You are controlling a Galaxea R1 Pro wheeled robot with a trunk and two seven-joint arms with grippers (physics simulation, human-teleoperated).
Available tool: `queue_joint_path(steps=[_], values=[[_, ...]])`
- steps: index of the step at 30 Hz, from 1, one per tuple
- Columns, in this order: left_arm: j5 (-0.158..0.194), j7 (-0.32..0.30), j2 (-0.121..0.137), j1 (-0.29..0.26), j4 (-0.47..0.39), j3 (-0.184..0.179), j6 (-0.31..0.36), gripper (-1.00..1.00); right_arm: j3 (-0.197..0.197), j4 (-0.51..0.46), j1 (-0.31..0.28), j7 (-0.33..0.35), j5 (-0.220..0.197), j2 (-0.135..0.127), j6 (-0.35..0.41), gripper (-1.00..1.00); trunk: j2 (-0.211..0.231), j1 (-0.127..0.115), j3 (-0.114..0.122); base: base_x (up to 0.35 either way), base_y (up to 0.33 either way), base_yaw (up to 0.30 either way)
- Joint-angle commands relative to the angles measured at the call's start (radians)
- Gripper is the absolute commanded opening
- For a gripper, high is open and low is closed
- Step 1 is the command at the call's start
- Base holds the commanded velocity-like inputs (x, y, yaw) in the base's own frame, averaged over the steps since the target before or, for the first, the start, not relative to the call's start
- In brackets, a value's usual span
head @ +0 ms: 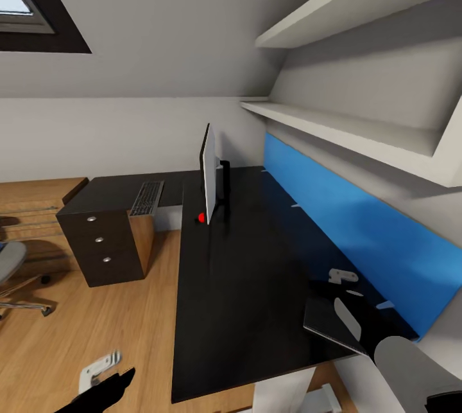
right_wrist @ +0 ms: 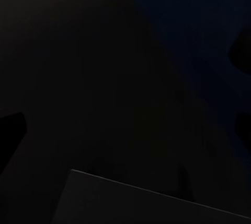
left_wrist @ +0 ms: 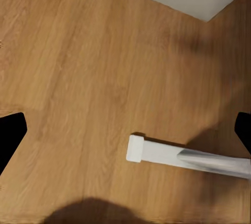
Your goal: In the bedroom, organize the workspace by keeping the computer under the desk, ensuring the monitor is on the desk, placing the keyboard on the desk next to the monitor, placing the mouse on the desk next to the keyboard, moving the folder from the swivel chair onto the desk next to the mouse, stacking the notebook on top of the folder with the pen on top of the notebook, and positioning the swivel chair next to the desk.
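Our right arm (head: 410,368) hangs over the near end of the desk (head: 237,291), beside a dark flat slab (head: 330,326).

We see the monitor (head: 208,175) upright at twelve o'clock, the keyboard (head: 147,198) at eleven over the drawer unit (head: 102,246), drawers closed. At nine, the swivel chair (head: 9,265). Our left gripper (left_wrist: 125,130) spreads wide over bare floor (left_wrist: 78,78); the right's opening we cannot tell.

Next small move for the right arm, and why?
Probably lower the right gripper onto the notebook at the desk's near corner: it hangs just over that grey slab, whose edge lies below the fingers in the wrist view. Jaw state unclear.
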Motion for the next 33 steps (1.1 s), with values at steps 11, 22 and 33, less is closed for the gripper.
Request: queue_joint_path(steps=[11, 22, 33], values=[[0.015, 0.005, 0.004, 0.000, 0.152, 0.006, -0.173, 1.00, 0.014, -0.002, 0.000, -0.009, -0.007, 0.001, 0.026, 1.00, -0.001, 0.000, -0.001, 0.009, 0.000, 0.000], [0.016, 0.005, 0.003, 0.000, 0.178, 0.001, -0.239, 1.00, 0.017, -0.002, 0.000, -0.009, -0.006, 0.002, 0.055, 1.00, -0.001, 0.000, -0.001, 0.093, 0.000, 0.000], [0.016, 0.005, 0.002, 0.000, 0.180, -0.001, -0.242, 1.00, 0.017, -0.002, 0.000, -0.004, -0.006, 0.011, 0.112, 1.00, -0.001, 0.000, -0.001, 0.113, 0.000, 0.000]])
